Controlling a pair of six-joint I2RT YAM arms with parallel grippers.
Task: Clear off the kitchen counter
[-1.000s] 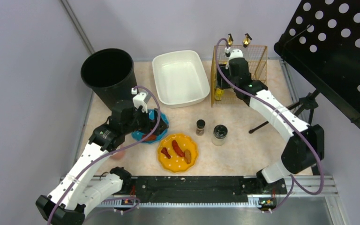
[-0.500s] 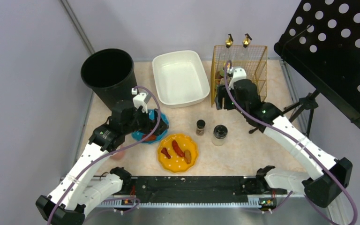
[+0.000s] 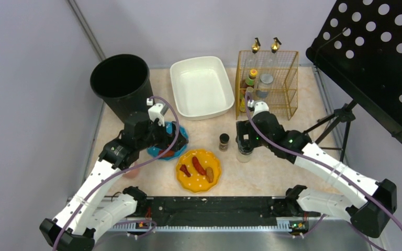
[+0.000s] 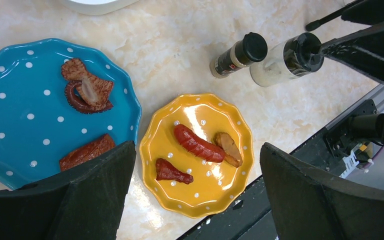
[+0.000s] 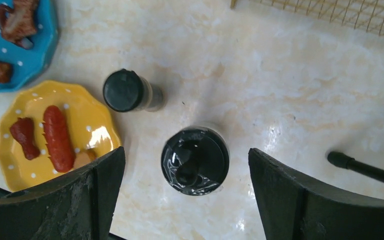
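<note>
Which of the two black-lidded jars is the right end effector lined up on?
The wider jar with pale contents, centred under the open right end effector; the slimmer dark shaker stands outside its fingers.

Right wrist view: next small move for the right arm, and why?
Probably lower the right gripper straight down around the clear jar with the round black lid. Its jaws stand open on either side of the lid, roughly centred, and the jar stands upright on the pale marbled counter.
</note>
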